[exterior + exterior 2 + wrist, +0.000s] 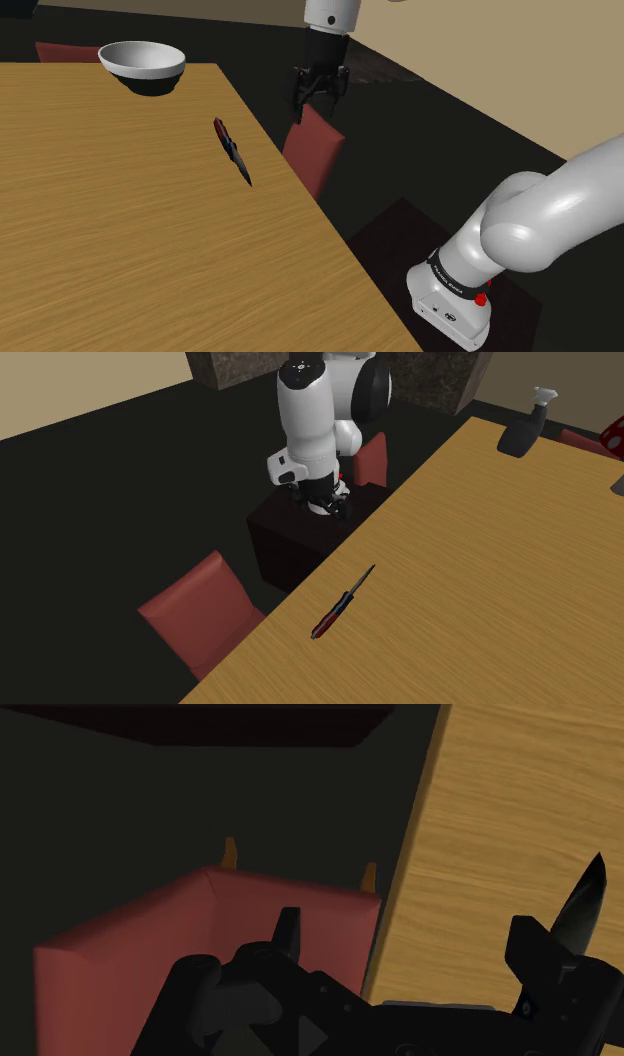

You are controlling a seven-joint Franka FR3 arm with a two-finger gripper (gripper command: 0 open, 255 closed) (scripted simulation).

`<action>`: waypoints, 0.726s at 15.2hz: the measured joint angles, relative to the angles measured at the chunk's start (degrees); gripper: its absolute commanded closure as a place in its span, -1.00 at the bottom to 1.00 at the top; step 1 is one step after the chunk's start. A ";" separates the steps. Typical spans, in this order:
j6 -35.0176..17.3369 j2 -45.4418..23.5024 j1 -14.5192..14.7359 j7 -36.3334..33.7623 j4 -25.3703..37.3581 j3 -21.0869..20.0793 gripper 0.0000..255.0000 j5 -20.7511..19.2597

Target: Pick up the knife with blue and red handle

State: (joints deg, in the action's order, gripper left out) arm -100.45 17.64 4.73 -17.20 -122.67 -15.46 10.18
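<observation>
The knife [230,148] lies flat on the wooden table [110,230] near its edge, with a red and blue handle and a dark blade. In the second exterior view the knife [340,602] has its red handle end toward the camera and its blade toward the arm. My gripper [318,98] hangs open off the table's side, above a red chair [315,150], a short way from the knife. In the wrist view the gripper [410,944] holds nothing; the knife's blade tip [588,894] shows just past one of the fingers [535,944].
A white bowl with a dark outside [142,66] stands at the table's far end. A dark bottle-like object [522,432] and a red thing [614,434] sit at the other end. A second red chair [200,617] stands beside the table. The dark stand [290,547] is next to the table edge.
</observation>
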 measured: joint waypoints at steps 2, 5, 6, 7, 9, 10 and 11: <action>-1.43 -3.86 0.45 -1.99 2.55 -1.46 -1.00 -0.20; -3.48 -9.83 1.09 -4.71 6.54 -3.27 -1.00 -1.10; -3.98 -11.91 1.43 -5.84 8.16 -3.92 -1.00 -1.50; -4.42 -13.79 1.83 -6.96 9.64 -4.53 -1.00 -1.88; -5.45 -18.09 2.67 -9.15 12.96 -5.61 -1.00 -2.99; -5.47 -20.18 2.99 -9.98 14.94 -5.91 -1.00 -3.60; -5.87 -22.38 3.63 -11.26 16.75 -6.41 -1.00 -4.25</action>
State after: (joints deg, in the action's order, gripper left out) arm -106.31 -4.74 8.36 -28.46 -105.92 -21.87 5.93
